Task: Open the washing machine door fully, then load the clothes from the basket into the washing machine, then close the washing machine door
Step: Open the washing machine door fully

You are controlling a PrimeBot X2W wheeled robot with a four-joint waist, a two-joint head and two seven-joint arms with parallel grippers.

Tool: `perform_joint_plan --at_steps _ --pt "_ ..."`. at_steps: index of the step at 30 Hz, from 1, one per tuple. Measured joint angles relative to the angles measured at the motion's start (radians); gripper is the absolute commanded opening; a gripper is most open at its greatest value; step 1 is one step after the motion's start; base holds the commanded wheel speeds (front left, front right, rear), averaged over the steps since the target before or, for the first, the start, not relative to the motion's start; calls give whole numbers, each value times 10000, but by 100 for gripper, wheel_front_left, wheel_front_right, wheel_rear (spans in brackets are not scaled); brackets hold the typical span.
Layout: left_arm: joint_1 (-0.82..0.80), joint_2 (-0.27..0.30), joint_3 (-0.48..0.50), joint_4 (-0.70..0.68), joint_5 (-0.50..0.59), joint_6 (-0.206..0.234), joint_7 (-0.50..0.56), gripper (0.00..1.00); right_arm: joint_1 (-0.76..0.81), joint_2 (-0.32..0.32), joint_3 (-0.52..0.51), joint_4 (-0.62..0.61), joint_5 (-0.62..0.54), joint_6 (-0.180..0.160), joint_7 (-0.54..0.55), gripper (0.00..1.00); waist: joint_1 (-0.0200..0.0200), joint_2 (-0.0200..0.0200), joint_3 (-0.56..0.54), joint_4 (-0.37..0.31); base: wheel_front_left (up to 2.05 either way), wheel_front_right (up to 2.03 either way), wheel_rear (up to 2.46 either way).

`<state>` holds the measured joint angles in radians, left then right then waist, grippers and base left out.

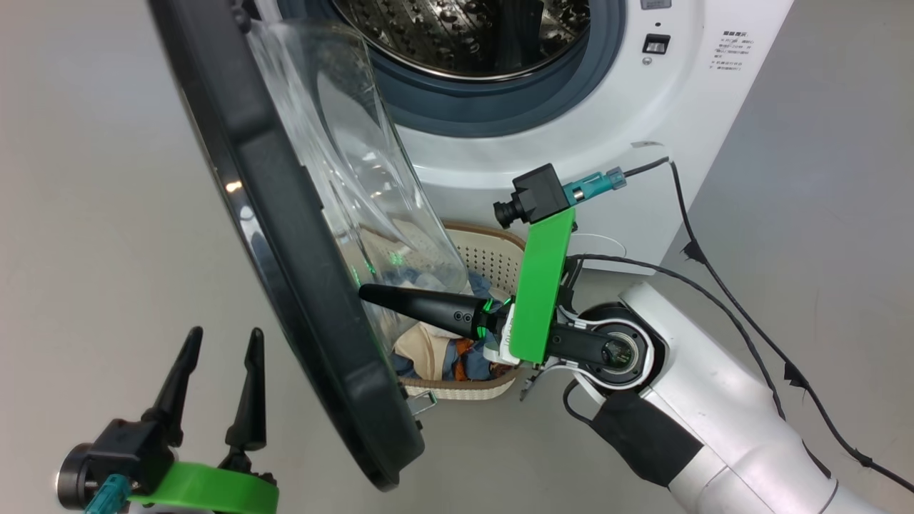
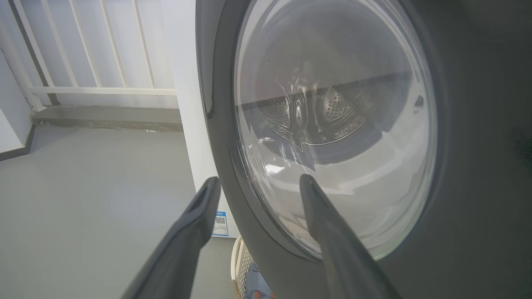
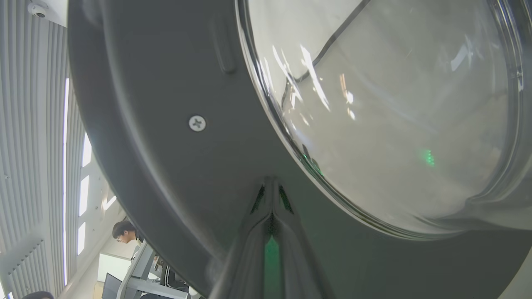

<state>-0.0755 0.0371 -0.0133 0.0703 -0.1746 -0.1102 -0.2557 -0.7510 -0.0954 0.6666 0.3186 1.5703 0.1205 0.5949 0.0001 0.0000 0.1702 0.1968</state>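
Note:
The washing machine stands ahead with its steel drum exposed. The washing machine door hangs partly swung out, black rim edge-on, glass bowl bulging right. My right gripper is shut, its tips pressed against the door's inner rim beside the glass, as the right wrist view shows. My left gripper is open and empty on the door's outer side; in the left wrist view it faces the door. The basket sits below the door, holding the clothes.
Grey floor spreads left and right of the machine. Black cables trail along my right forearm. A white railing and a step stand beyond the machine's side. A person shows at a distance past the door's edge.

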Motion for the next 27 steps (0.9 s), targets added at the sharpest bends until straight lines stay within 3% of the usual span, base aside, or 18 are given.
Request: perform_joint_plan --at_steps 27 --pt "142 2 21 31 0 -2 0 100 183 23 249 4 153 0 -253 0 0 0 -229 61 0 0 0"
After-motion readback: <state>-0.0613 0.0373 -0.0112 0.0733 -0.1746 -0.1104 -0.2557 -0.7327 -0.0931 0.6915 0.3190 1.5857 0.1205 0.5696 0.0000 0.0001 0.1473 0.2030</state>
